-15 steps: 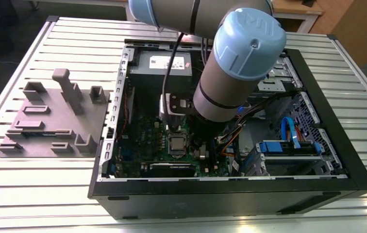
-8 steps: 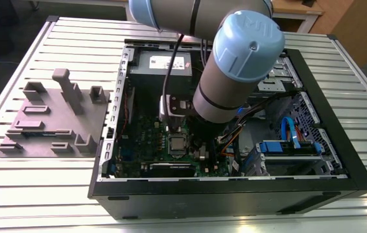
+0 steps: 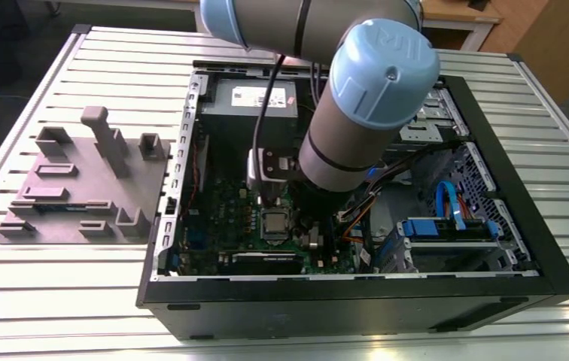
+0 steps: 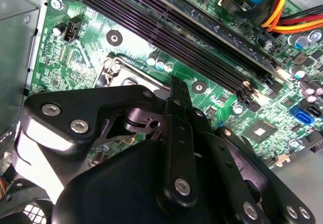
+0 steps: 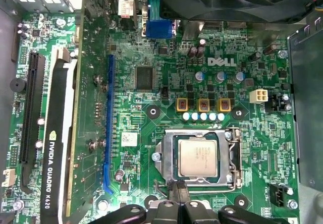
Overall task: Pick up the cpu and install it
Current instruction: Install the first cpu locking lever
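- See cpu (image 5: pixel 198 157) flat in its socket (image 5: pixel 233 156), on the motherboard (image 5: pixel 166 67) inside the open case (image 3: pixel 365 308).
- Read pincer (image 5: pixel 177 186) as clenched, empty, tips just beside the socket's edge.
- Judge risk: scraping the socket or knocking the cpu askew, from any off-centre descent.
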### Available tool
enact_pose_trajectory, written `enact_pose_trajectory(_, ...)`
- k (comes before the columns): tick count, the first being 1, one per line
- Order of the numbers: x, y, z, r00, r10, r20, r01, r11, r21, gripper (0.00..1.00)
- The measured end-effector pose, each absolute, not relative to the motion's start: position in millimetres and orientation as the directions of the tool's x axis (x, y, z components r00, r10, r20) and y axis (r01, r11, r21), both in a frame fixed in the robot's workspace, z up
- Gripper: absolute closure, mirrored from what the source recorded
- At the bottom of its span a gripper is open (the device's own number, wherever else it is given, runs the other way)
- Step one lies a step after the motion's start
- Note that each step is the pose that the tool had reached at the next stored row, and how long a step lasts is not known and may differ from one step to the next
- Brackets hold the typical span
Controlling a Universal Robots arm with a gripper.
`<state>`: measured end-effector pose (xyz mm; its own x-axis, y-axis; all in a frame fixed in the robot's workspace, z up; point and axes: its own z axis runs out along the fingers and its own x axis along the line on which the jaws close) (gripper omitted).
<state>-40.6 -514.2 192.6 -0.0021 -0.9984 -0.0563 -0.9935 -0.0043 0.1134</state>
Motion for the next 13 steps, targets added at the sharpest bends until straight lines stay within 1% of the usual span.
enact_pose_trajectory(13,-40.6,-514.0,189.8,0.0,-0.999,-0.054,-0.994,-0.006,0.113,0.9)
